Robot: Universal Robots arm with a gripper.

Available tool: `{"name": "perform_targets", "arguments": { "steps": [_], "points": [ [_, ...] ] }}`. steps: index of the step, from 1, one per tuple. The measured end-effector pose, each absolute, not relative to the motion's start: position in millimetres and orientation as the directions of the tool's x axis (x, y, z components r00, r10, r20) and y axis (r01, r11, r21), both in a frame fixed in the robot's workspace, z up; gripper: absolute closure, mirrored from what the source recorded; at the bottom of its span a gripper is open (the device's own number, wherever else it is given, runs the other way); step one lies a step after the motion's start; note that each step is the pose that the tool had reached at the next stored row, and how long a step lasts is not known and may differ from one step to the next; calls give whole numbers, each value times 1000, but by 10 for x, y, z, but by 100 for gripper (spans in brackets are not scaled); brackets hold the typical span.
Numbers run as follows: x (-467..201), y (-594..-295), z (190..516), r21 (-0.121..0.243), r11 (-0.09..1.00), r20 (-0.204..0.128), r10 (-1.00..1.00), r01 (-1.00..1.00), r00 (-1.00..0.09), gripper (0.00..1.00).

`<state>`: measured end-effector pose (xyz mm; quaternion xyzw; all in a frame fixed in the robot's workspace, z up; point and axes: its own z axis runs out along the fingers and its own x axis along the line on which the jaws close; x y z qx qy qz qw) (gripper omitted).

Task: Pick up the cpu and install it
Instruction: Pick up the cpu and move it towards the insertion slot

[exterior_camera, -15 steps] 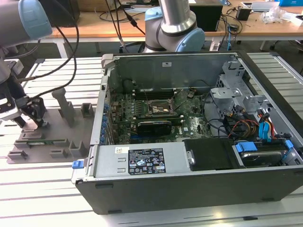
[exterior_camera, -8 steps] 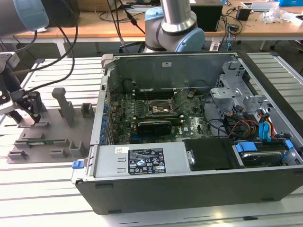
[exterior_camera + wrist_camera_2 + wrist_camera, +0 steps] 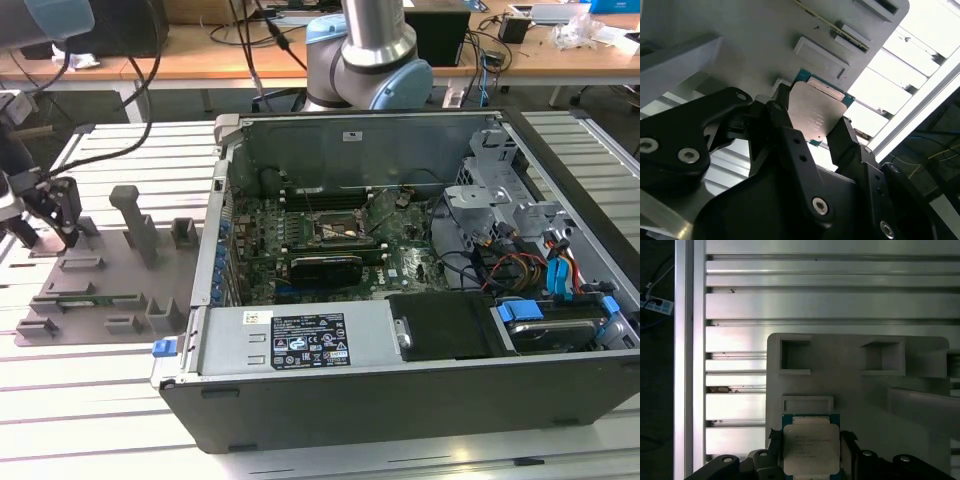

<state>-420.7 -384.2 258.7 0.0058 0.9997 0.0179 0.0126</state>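
The black gripper (image 3: 812,119) pinches the cpu (image 3: 816,107) by two opposite edges, likely sparing its contacts, over the grey fixture (image 3: 100,275) at the exterior view's left.

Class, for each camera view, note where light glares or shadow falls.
Second wrist view: the table slats wash out white, the cpu carries a soft sheen, the fingers look near-black. First wrist view: the slats gleam in bands. Exterior view: the case interior lies shaded.

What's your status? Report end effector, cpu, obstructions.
End effector shut on the cpu, fingers on two opposite edges. Chip sits over the grey fixture, outside the computer case. No obstruction seen at the fingers.
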Motion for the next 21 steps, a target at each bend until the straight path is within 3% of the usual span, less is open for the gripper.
{"name": "perform_targets", "arguments": {
  "steps": [21],
  "points": [
    [-4207,-3746,3425,36,999,-25,12,11,-1000,45]
  ]
}}
